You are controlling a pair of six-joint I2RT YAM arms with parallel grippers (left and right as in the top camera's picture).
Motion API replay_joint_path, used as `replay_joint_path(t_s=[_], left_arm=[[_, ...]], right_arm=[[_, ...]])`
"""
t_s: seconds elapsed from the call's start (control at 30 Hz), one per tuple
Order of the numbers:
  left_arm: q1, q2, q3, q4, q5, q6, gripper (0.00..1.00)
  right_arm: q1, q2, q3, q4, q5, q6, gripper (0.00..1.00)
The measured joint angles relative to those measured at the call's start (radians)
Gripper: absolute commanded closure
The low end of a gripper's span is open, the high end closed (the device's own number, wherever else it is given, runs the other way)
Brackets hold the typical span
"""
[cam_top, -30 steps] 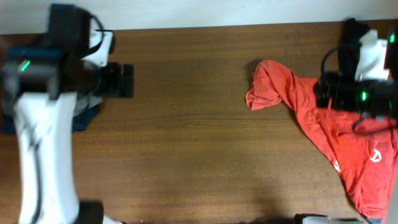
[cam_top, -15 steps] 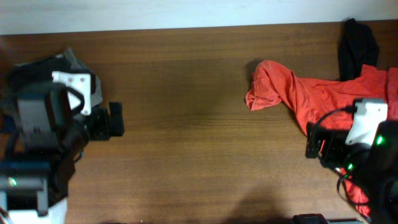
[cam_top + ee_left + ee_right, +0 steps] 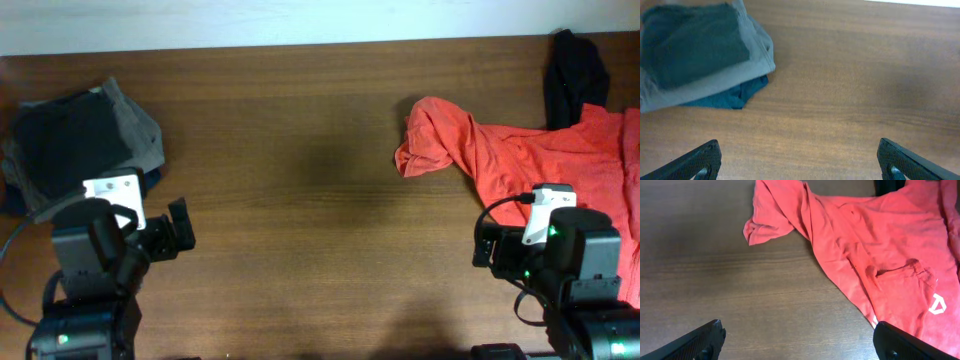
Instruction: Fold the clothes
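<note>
We are holding our left gripper (image 3: 178, 229) high above the near left of the table (image 3: 300, 200), its jaws gaping wide with only wood between the fingers (image 3: 702, 159); it is gripping nothing. Beyond it and to its left a folded stack (image 3: 85, 140) is lying near the far left corner: a dark piece (image 3: 690, 42) is resting on a grey garment (image 3: 757, 52), with a blue one (image 3: 735, 97) peeking out beneath. We are holding our right gripper (image 3: 484, 246) at the near right, likewise spread wide and carrying nothing, just beside the near edge of the red shirt (image 3: 520, 155). That shirt is sprawling unfolded and crumpled across the right side, one bunched end reaching toward the table's middle and a white logo (image 3: 938, 303) showing on its right part. A black piece (image 3: 574, 70) is lying at the far right edge, touching the shirt's far border.
</note>
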Motion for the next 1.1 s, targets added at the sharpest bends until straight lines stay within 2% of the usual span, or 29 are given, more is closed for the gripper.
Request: replay_joint_path(t_s=[0.57,1.1], left_arm=[[0.000,0.024,-0.002,-0.013,0.000,0.000,0.01],[0.000,0.024,-0.002,-0.014,0.000,0.000,0.01]], right_arm=[[0.000,0.179,-0.005,0.003,0.000,0.000,0.01],[0.001,-0.364,-0.015,0.018,0.049,0.000,0.02]])
